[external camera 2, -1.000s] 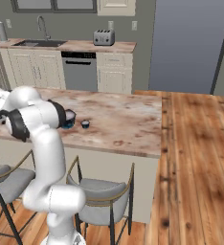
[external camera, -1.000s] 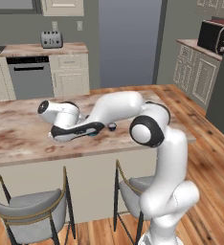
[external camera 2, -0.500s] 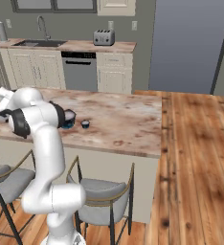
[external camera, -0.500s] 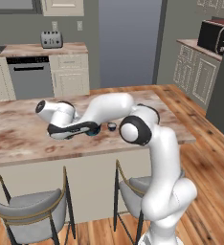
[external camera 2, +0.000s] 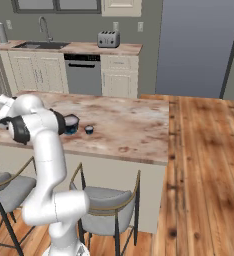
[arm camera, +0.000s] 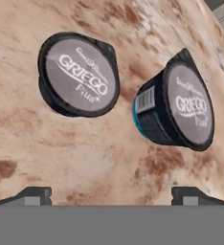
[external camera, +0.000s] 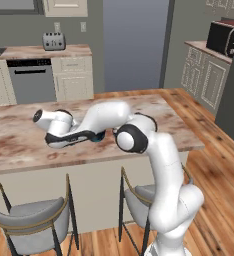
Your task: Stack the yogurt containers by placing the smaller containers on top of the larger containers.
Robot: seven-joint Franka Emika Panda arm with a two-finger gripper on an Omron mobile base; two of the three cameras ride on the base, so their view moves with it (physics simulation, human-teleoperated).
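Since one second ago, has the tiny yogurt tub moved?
No. The tiny tub sits at the same spot on the counter, equally far from its front edge.

Even, flat rendered light, no glare. I see no shadows under the stools (external camera: 31, 220). My hand view is sharp up close; base views are low-res.

Largest tub (external camera 2: 70, 123) half hidden behind arm; tiny tub (external camera 2: 89, 130) too small for detail.
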